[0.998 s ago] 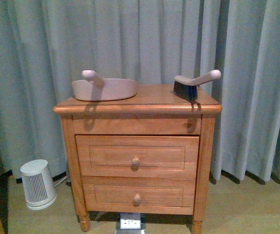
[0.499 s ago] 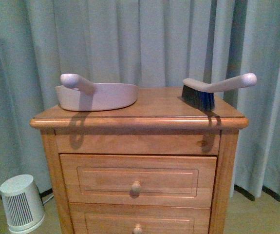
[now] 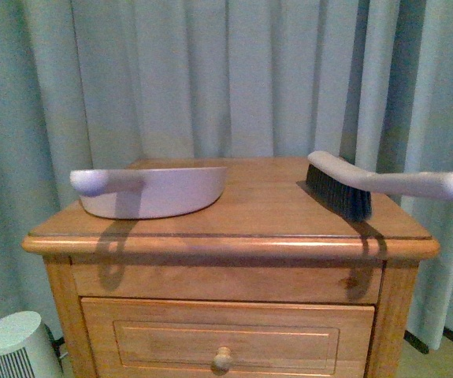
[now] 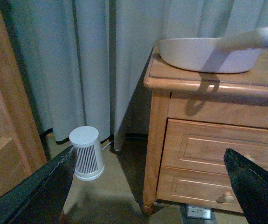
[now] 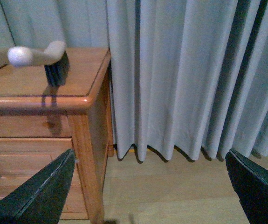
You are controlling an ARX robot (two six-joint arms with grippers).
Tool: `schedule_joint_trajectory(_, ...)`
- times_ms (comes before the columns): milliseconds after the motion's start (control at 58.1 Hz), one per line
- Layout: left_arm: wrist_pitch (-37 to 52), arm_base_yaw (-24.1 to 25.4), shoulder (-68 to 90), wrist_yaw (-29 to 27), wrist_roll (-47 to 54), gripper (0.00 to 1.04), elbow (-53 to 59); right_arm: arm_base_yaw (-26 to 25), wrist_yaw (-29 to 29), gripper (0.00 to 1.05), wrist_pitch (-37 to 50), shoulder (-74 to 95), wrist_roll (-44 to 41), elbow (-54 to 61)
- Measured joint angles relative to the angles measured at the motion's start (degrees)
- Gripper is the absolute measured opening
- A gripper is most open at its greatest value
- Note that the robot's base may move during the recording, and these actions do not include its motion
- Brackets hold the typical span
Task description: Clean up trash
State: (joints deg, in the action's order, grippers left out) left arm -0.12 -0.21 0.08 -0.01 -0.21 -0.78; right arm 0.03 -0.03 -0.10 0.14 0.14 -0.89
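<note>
Pale grey-blue pleated curtain point(image 3: 210, 71) backs the scene. Left gripper point(image 4: 150, 151): dark fingers spread wide, empty, low beside honey-brown wooden nightstand point(image 3: 265, 205). Right gripper point(image 5: 149, 153): likewise wide apart, holding nothing, off the nightstand's other side. On top: pale lilac plastic dustpan point(image 3: 163, 193) left, grey-handled dark-bristled brush point(image 3: 344, 189) right, well apart. White ribbed cylinder point(image 4: 87, 151) stands on the floor by the curtain. Trash: whereabouts cannot be told.

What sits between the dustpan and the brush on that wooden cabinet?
Nothing: in the front view, the cabinet top between the dustpan and the brush is bare wood.
</note>
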Motion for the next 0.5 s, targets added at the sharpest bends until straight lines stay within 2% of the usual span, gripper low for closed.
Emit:
schedule_joint_trajectory(327,0.0,0.0,0.0,0.0,0.0,0.97,0.0,0.0,0.0,0.97,0.0,0.0,0.0,0.0)
schedule_joint_trajectory(430,-0.8,1.2,7.2,6.3,-10.2,0.97,-2.8,0.0,0.0,0.97,0.0,0.0,0.0,0.0)
schedule_joint_trajectory(499,3.0,0.9,16.2,7.0,-15.0,0.97,-7.2,0.0,0.0,0.97,0.0,0.0,0.0,0.0)
